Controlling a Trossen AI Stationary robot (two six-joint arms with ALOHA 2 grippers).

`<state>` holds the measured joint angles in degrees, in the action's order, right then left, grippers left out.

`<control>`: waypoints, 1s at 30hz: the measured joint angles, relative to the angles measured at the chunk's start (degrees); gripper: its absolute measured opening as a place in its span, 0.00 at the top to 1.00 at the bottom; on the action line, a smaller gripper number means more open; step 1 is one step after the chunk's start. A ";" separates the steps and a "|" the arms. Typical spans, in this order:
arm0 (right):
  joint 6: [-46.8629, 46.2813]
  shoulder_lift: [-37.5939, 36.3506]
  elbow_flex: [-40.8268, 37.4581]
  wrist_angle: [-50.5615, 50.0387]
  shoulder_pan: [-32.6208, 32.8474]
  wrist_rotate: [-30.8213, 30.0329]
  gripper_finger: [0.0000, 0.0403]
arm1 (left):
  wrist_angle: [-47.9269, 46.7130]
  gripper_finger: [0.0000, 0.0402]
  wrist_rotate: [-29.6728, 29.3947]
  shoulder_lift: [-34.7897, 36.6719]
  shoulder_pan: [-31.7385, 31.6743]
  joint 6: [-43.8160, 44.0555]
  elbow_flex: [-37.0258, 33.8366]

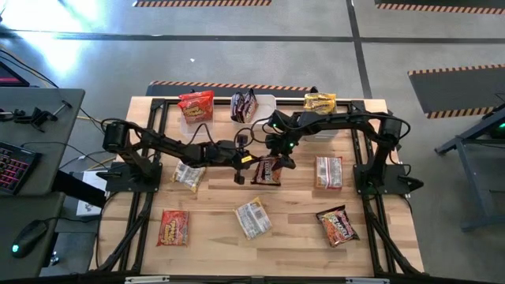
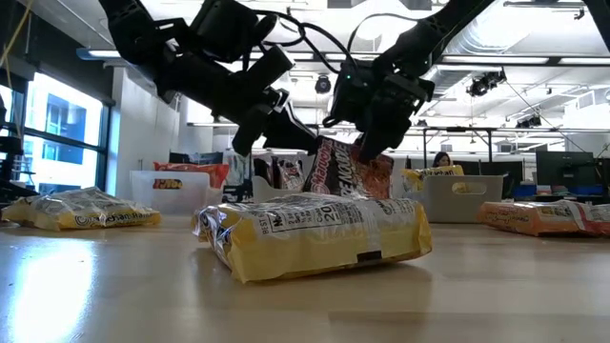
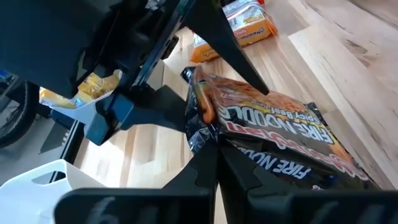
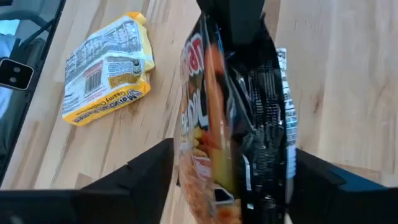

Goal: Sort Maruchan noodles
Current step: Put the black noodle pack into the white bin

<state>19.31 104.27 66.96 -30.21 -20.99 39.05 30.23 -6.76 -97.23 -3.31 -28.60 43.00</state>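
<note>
Wooden table [image 1: 292,237] carries loose noodle packets all round, with three clear tubs [image 1: 264,101] along the far edge, each holding packets: red, dark, yellow. Mid-table, both arms meet over one dark packet [image 1: 267,170], lifted and held tilted just above the boards. Left gripper [image 3: 208,158] is closed tight on that packet's edge. Right gripper [image 4: 233,165] has its fingers closed on the same packet, one on each side; the right wrist view shows no clear gap on either side, so it has a grip too. Main risk, as judged: the crinkly wrapper could slip or twist out of the right gripper when the left lets go. The two grippers are also very near each other, so a bump is possible. Around: a yellow packet [image 1: 189,175] lies near the left arm, another yellow one [image 2: 315,233] nearer the front edge, a dark one at the front right corner, an orange one at the front left, one more [image 1: 328,171] under the right arm. Path back to the tubs looks open.
</note>
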 joint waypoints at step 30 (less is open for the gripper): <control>-0.83 0.00 0.02 10.29 0.02 0.94 0.79 | -21.29 0.61 15.05 14.95 -1.39 45.88 -3.47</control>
<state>18.48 104.27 66.98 -19.91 -20.97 39.99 8.93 8.29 -82.28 -4.70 17.28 39.54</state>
